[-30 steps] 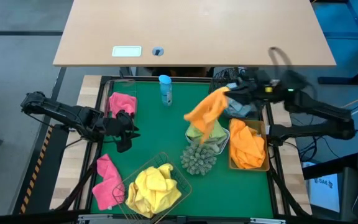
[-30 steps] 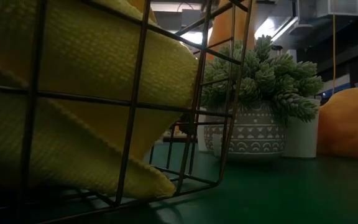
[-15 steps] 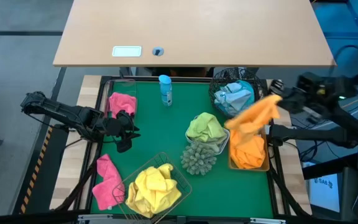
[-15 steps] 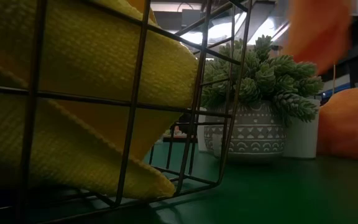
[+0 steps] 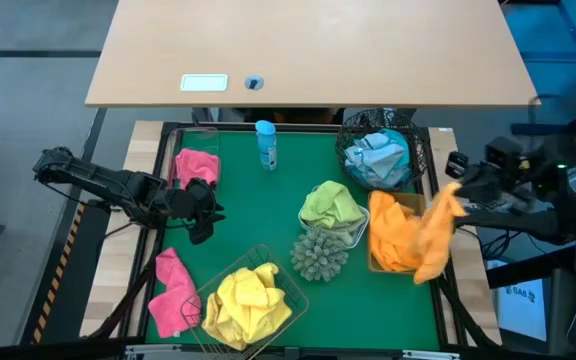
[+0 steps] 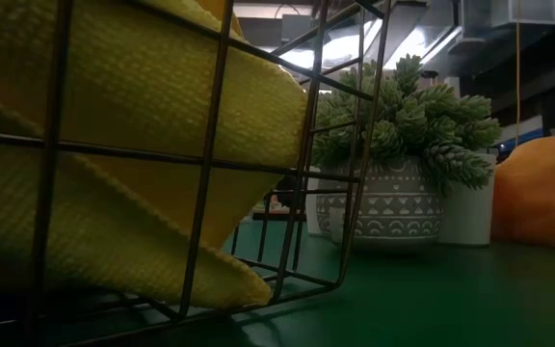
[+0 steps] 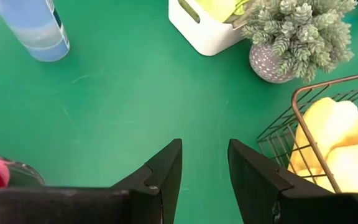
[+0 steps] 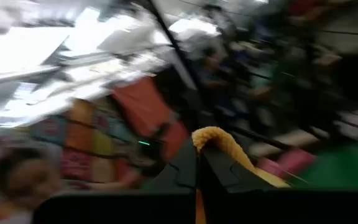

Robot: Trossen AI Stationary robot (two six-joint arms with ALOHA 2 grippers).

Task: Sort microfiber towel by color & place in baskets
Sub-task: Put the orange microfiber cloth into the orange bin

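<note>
Your right gripper (image 5: 455, 190), at three o'clock, is clenched on the orange towel (image 5: 431, 232); it seems soft and light, so hold one corner above the tan tray (image 5: 425, 205).

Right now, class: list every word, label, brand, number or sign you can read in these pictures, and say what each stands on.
No text can be read.
Label on the blue spray bottle: too blurred to read.
White card on the tan tabletop: too small to read.
Plant pot: only a white pattern of arcs and triangles, no letters.
Sheet beside the table, lower right: print too small to read.
</note>
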